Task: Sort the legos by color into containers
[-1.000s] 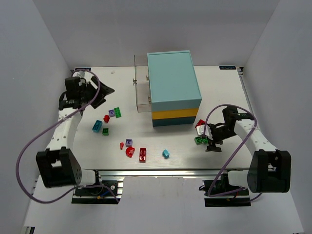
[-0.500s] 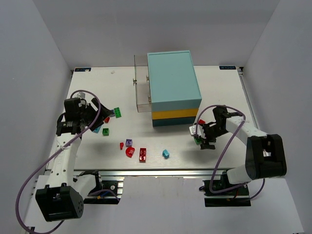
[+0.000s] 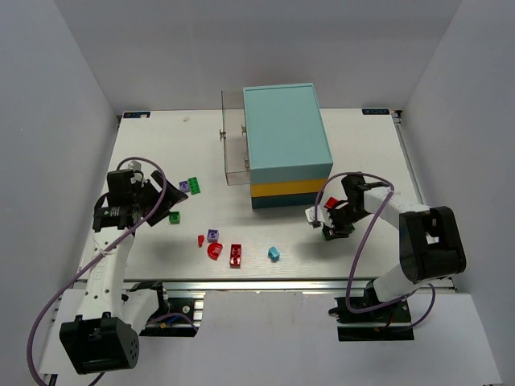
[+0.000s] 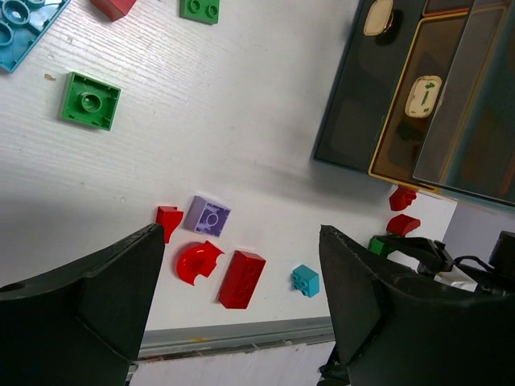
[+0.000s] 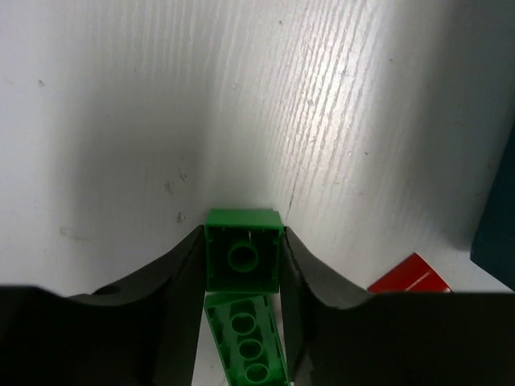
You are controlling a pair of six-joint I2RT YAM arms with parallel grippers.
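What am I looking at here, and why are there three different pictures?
These are two robot arms bolted to a white table. The overhead picture comes from a fixed camera above. The other two come from small cameras on each wrist, so the dark shapes at their edges are the arm's own fingers. Small toy bricks in red, green, purple and light blue lie near a teal-and-yellow cabinet with a clear drawer against its side. The left gripper is open and holds nothing. The right gripper presses both sides of a green brick on the table.
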